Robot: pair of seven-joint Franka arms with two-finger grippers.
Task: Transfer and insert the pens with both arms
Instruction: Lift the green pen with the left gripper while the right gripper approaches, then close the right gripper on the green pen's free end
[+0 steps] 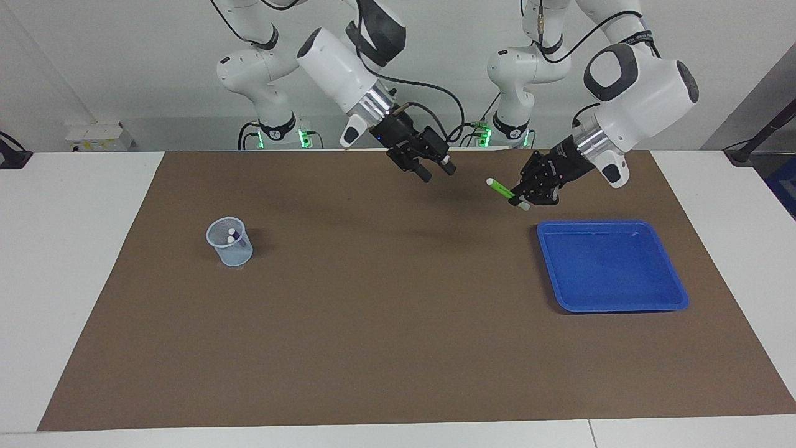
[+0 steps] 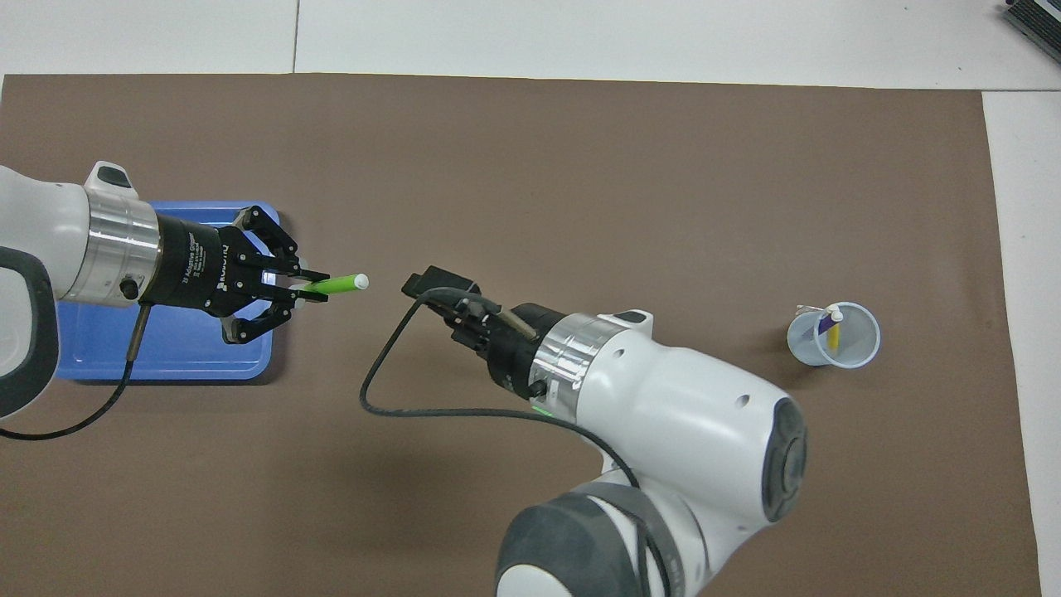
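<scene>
My left gripper (image 1: 517, 198) (image 2: 302, 286) is shut on the green pen (image 1: 500, 188) (image 2: 340, 284) and holds it in the air over the blue tray's edge, the one toward the table's middle. The pen is tilted, its whitish tip pointing at my right gripper (image 1: 437, 172) (image 2: 419, 286). That gripper hangs open over the middle of the mat, a short gap from the pen's tip, with nothing in it. Toward the right arm's end of the table stands a clear cup (image 1: 230, 241) (image 2: 833, 334). A purple pen (image 2: 823, 323) and a yellow pen (image 2: 834, 335) stand in it.
The blue tray (image 1: 612, 267) (image 2: 166, 348) lies on the brown mat (image 1: 385, 323) (image 2: 580, 166) toward the left arm's end, with no pen showing in it. White table surface borders the mat on each side.
</scene>
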